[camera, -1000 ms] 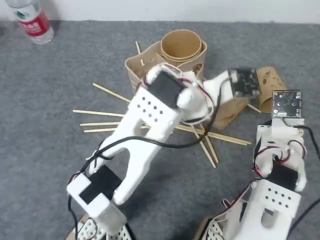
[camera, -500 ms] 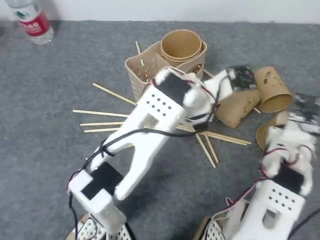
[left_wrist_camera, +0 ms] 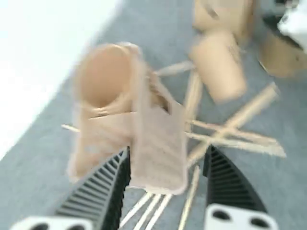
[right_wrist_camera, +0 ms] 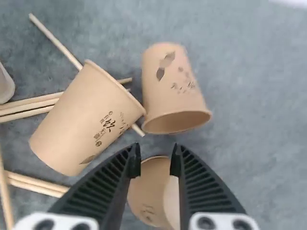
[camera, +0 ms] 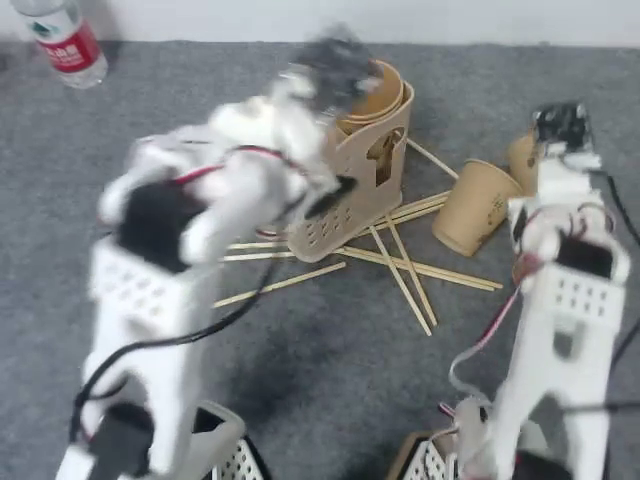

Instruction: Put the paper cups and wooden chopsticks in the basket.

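The tan basket (camera: 365, 170) stands upright at the back middle with a paper cup (camera: 378, 88) in its far end. In the left wrist view my left gripper (left_wrist_camera: 168, 152) is open, its fingers either side of the near end of the basket (left_wrist_camera: 156, 143); the picture is blurred. Wooden chopsticks (camera: 410, 262) lie fanned on the carpet beside the basket. Two cups (right_wrist_camera: 86, 122) (right_wrist_camera: 173, 96) lie on their sides at the right. My right gripper (right_wrist_camera: 154, 152) hangs narrowly open over a third lying cup (right_wrist_camera: 151, 194).
A plastic bottle (camera: 65, 40) stands at the back left corner. The right arm (camera: 560, 290) stands over the cups at the right. Grey carpet (camera: 330, 360) covers the table, and a white wall runs along the back.
The left arm swung from across the middle to the left and back. The basket stayed where it was. The right arm moved back over the cups.
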You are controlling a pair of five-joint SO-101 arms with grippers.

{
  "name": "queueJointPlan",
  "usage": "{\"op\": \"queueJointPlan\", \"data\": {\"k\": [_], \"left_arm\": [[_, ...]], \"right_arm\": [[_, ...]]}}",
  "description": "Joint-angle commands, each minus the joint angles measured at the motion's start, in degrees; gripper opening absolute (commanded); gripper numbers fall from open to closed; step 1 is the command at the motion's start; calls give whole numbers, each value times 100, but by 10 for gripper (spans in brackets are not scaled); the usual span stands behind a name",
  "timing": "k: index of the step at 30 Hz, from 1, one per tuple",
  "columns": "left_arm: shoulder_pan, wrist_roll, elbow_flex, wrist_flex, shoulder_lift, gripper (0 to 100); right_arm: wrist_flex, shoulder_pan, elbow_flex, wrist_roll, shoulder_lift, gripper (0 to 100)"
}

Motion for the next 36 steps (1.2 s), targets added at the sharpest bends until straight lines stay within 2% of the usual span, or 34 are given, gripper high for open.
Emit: {"op": "queueJointPlan", "data": {"k": [1,5,11,15,24,36], "left_arm": [[-985,985,-13,-325,-624,235],[-1582,1714,-13,-343,-651,235],[-1802,1741,462,-343,-695,235],[-1987,1741,866,-721,-695,235],[-1996,1749,1332,-1134,-695,235],[-1996,1776,1341,-1099,-677,235]], "right_arm": [[391,4,-1319,-1152,866,124],[470,-13,-1996,-2286,1719,125],[796,119,-2453,-3358,2492,126],[796,330,-2470,-3780,2571,126],[119,541,-2470,-3859,3081,125],[48,576,-3965,-3851,4919,126]]}}
